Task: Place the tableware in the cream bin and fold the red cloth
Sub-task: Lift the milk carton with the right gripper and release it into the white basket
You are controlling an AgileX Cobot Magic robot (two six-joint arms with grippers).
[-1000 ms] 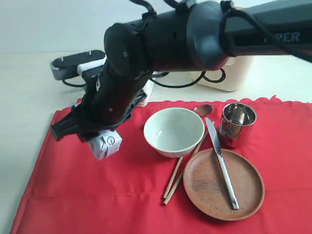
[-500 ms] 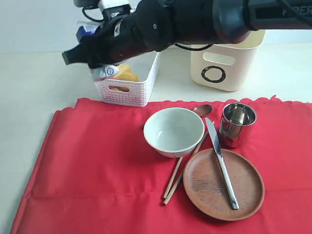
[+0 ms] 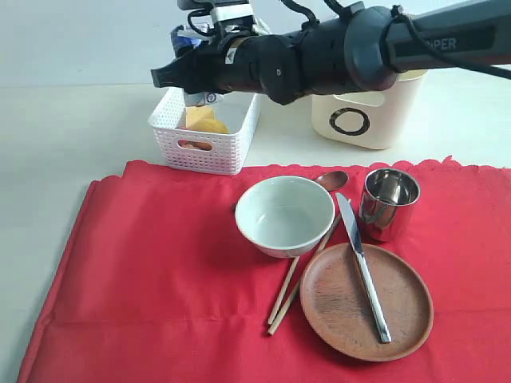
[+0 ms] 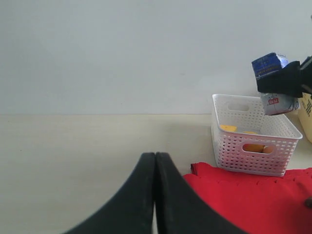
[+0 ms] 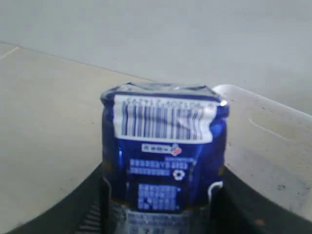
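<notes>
The red cloth [image 3: 160, 279] lies spread on the table. On it rest the pale bowl [image 3: 285, 214], steel cup [image 3: 389, 203], brown clay plate [image 3: 366, 302] with the steel knife [image 3: 363, 266] across it, the wooden chopsticks [image 3: 291, 291] and the dark spoon [image 3: 331, 179] behind the bowl. The cream bin [image 3: 367, 108] stands at the back. My right gripper [image 3: 188, 76] reaches across and is shut on a small blue milk carton [image 5: 163, 161], held above the white perforated basket [image 3: 207, 136]. My left gripper [image 4: 155, 161] is shut with nothing in it, off the cloth's left side.
The white basket [image 4: 253, 141] holds yellow food items. The right arm [image 3: 359, 52] spans the back of the scene, passing in front of the cream bin. Bare table lies left of the cloth.
My right gripper lifted the milk carton from low over the cloth's left part up and back, and it now hangs over the white basket.
</notes>
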